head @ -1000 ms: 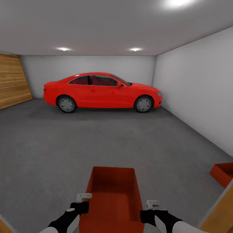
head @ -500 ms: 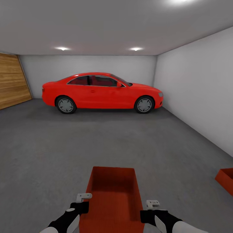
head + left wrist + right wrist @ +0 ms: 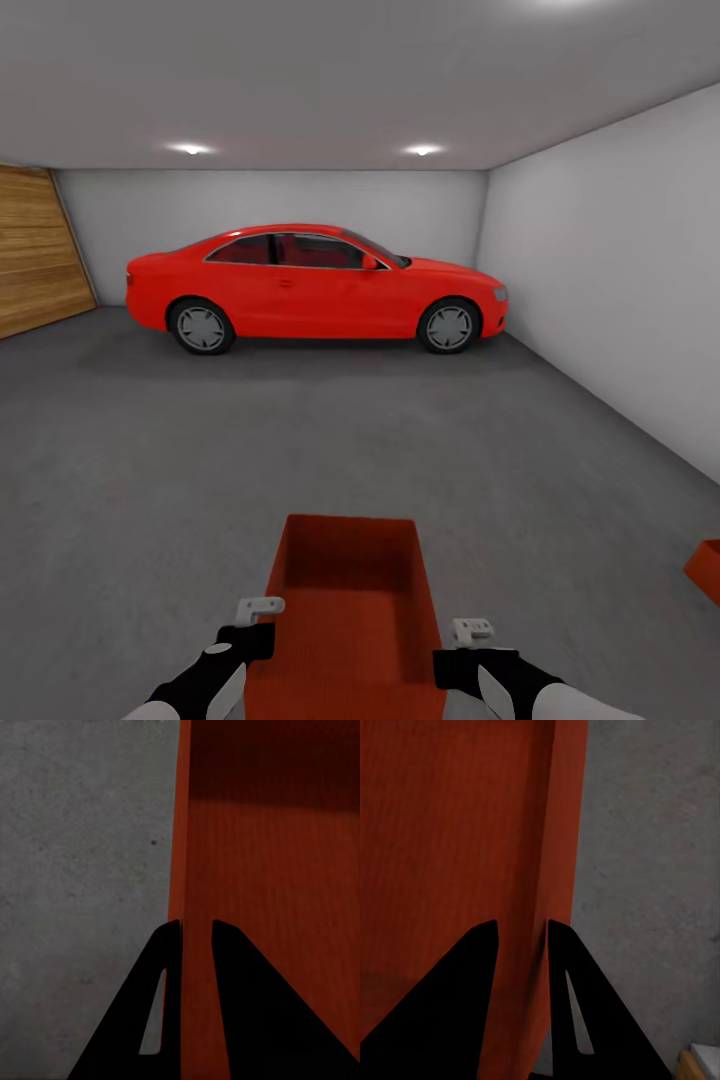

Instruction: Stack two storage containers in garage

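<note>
**A:** What is nearest, and how is it held?

**B:** The carried storage container (image 3: 350, 610) sits just ahead of the robot, open side up. The left pincer (image 3: 196, 934) is clamped on the thin left side wall, one finger inside and one outside. The right pincer (image 3: 523, 931) is clamped the same way on the right side wall. The bin appears to hang clear of the floor (image 3: 150, 470).

**A:** How will the bin handle?

**B:** Judged from its thin ribbed plastic walls and empty interior, it is light and moderately flexible. The walls may bow under a hard pinch, and the fine ribbing should resist slipping. Hold points: opposite long walls near the rim, as now, loaded evenly so the bin stays level.

**A:** Farther out?

**B:** The second storage container (image 3: 706, 570) rests on the floor to the right, cut by the frame edge, well apart from the carried one. Beyond, a red car (image 3: 315, 287) stands against the garage's back wall.
</note>
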